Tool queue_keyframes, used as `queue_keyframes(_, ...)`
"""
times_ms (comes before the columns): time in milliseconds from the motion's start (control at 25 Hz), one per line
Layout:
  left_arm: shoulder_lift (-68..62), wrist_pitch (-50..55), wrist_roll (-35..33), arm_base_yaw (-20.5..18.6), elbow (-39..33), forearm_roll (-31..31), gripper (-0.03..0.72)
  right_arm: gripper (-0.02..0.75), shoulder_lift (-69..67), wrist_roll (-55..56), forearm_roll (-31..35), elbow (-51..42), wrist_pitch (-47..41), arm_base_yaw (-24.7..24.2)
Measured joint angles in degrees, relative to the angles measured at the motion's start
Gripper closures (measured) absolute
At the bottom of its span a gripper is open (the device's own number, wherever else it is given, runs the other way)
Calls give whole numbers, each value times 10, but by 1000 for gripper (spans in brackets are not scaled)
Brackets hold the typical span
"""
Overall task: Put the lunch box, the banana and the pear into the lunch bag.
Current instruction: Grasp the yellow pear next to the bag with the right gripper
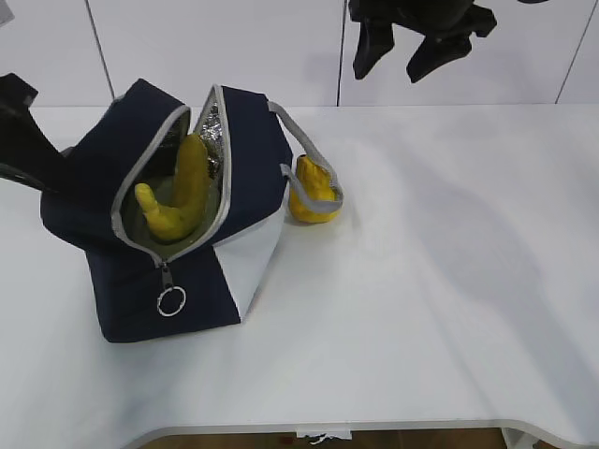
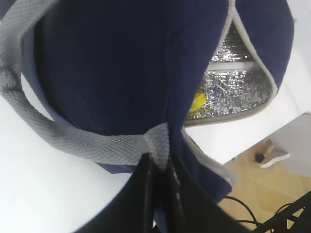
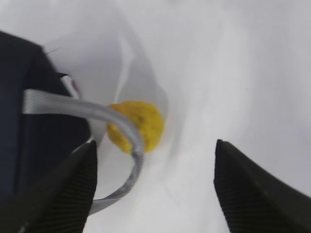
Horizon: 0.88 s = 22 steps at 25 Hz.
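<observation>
Left tool (image 2: 160, 184) pinching lunch bag (image 2: 112, 73), exterior hides it

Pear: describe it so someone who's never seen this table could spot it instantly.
Find the navy lunch bag standing open on the left of the white table. On the tabletop against its right side, under the grey strap handle, sits the pear. It is short, lumpy and yellow-orange, and outside the bag, unlike the long banana poking from the opening.

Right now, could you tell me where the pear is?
The pear sits on the white table, just right of the lunch bag in the exterior view, partly behind its grey strap handle, not yet inside.
</observation>
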<state>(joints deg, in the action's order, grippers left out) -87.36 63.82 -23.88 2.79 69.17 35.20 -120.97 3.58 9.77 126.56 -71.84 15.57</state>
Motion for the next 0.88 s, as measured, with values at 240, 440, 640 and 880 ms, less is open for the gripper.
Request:
queue_keyframes(240, 0, 6, 0, 0, 0, 0, 679, 162, -34, -17, -10, -1, 9, -7)
queue_keyframes(440, 0, 8, 0, 0, 0, 0, 679, 162, -74, -22, -10, -1, 58, -7)
queue_keyframes(640, 0, 8, 0, 0, 0, 0, 679, 163, -104, -27, 4, -1, 117, -7)
queue_keyframes(880, 0, 9, 0, 0, 0, 0, 679, 163, -133, -93, 82, -1, 135, -7)
